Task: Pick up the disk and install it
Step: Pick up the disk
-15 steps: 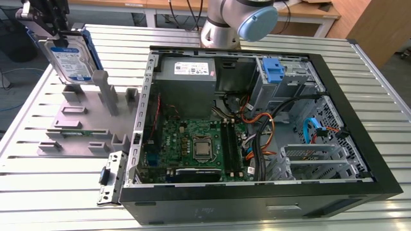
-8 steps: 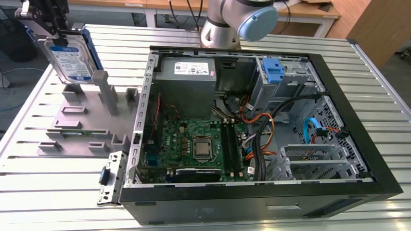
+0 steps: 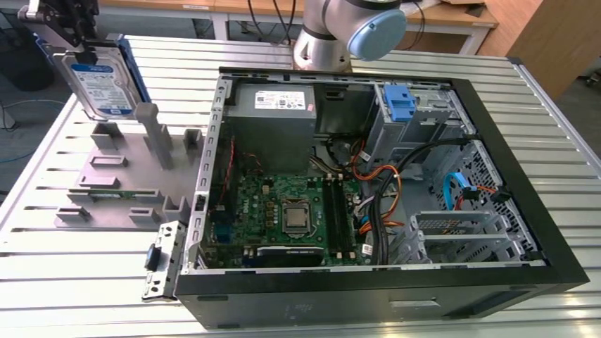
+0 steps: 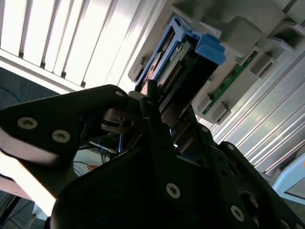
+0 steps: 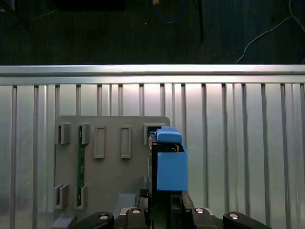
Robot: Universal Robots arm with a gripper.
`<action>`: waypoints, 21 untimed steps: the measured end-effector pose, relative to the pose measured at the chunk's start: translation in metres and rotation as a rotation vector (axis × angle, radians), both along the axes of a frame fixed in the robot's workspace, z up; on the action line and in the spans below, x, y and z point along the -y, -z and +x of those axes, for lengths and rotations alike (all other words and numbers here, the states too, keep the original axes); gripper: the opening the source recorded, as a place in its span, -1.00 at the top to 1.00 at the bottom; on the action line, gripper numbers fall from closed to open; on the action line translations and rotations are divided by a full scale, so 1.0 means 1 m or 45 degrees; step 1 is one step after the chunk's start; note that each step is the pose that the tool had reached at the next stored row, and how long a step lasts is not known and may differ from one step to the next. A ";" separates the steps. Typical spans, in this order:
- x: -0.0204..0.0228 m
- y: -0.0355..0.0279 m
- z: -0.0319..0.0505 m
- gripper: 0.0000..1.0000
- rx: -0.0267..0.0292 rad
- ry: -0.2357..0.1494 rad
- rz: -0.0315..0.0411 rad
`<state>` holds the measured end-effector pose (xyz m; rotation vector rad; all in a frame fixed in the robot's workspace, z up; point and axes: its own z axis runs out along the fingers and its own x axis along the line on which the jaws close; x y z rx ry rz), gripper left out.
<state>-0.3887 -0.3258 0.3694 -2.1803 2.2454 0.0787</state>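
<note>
Gripping with the pincer point(image 3: 81, 42) the upper edge of the disk point(image 3: 101, 83), clamped on it from both faces. Holding it upright at the exterior view's left, white-and-blue label facing out, blue bracket point(image 3: 138, 74) along one side. Hanging with the lower edge right at a grey holder plate point(image 3: 103, 176) on the desk point(image 3: 56, 274); cannot tell whether touching or just clear. Seen end-on in both wrist views point(image 4: 174, 76) point(image 5: 169, 164), over the plate's slots, near a green strip point(image 5: 81, 162) standing in one of them. Farther off, toward the exterior view's right, an open computer case point(image 3: 376, 296) lying on the desk, well apart from the disk; inside, a grey power supply point(image 3: 272, 102), a green board point(image 3: 281, 204), a blue latch point(image 3: 399, 102), bundled cables point(image 3: 385, 183). Beyond the case, the arm's base point(image 3: 324, 42).
</note>
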 end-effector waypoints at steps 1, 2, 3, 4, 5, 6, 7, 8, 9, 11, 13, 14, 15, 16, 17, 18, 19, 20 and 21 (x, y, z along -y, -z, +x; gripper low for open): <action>0.0000 -0.0008 0.0000 0.31 0.0001 0.000 0.0001; 0.0000 -0.0019 0.0000 0.31 0.0000 0.000 0.0000; 0.0000 -0.0031 0.0000 0.31 -0.0001 0.000 0.0000; 0.0000 -0.0045 0.0000 0.31 0.0000 0.000 0.0000; 0.0000 -0.0057 0.0000 0.31 0.0000 0.000 0.0001; 0.0000 -0.0069 0.0000 0.31 0.0000 0.000 0.0000; 0.0000 -0.0081 0.0000 0.31 0.0001 0.000 0.0000; 0.0000 -0.0094 0.0000 0.31 0.0000 0.000 0.0000; 0.0000 -0.0109 0.0000 0.31 0.0000 0.000 0.0000; 0.0000 -0.0134 0.0000 0.31 0.0000 0.000 0.0000; 0.0000 -0.0161 0.0000 0.31 0.0000 0.000 0.0000; 0.0000 -0.0170 0.0000 0.31 0.0000 0.000 0.0000; 0.0000 -0.0178 0.0000 0.31 0.0002 0.000 0.0001; 0.0000 -0.0190 0.0000 0.31 0.0000 0.000 0.0000; 0.0000 -0.0200 0.0000 0.31 0.0000 0.000 0.0000; 0.0000 -0.0210 0.0000 0.31 0.0000 0.000 0.0001; 0.0000 -0.0223 0.0000 0.31 0.0000 0.000 0.0000; 0.0000 -0.0237 0.0000 0.31 0.0000 0.000 0.0000; 0.0000 -0.0252 0.0000 0.31 0.0000 0.000 0.0000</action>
